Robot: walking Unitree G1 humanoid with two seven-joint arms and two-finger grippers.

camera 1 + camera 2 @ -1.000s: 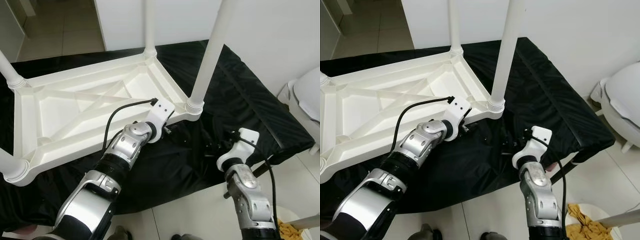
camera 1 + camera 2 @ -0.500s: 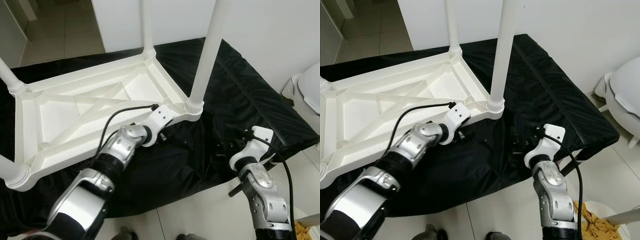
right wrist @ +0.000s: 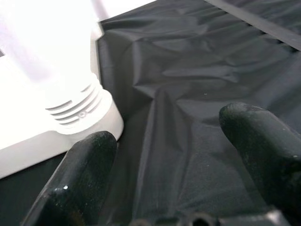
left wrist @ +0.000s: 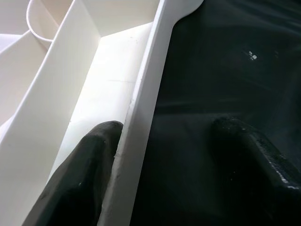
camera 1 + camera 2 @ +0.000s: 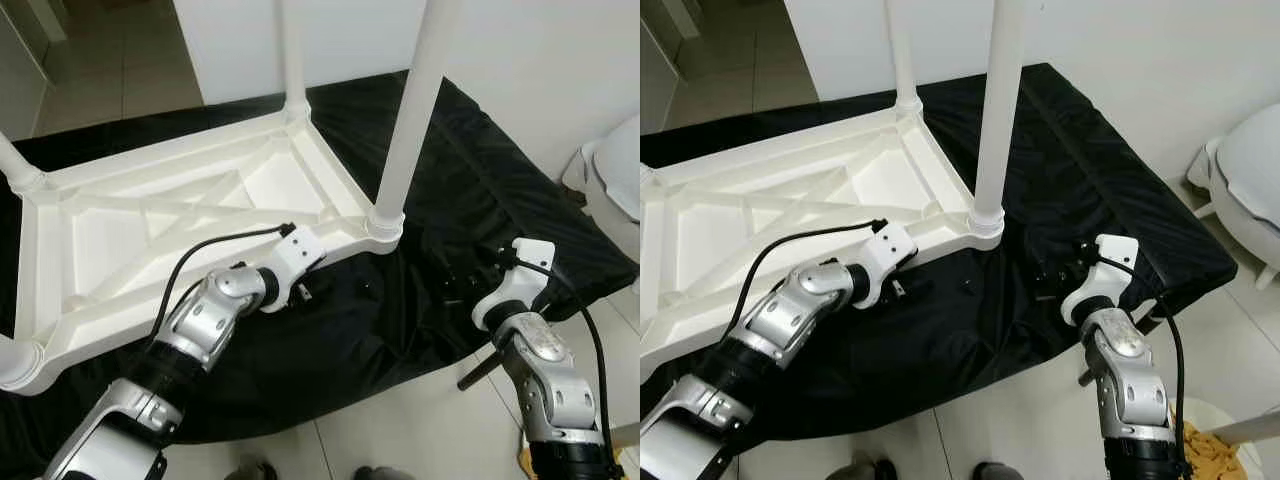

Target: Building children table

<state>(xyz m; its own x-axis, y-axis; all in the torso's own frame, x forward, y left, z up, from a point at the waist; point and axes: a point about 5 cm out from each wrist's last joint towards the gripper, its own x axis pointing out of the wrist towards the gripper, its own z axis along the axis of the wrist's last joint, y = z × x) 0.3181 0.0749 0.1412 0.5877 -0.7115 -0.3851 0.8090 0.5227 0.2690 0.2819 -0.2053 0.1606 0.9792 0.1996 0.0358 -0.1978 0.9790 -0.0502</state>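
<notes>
While the upturned white children's table (image 5: 190,215) fills the frame's left on the black cover (image 5: 470,200), with left end effector (image 4: 155,155) spread astride its near rim and right end effector (image 3: 174,155) spread empty beside the corner leg (image 5: 405,120): close squarely on the rim, lift level, avoid twisting.

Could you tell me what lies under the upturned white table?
A black cloth lies under the white table, spreading past its edges toward both tools. What the cloth itself covers cannot be seen.
</notes>
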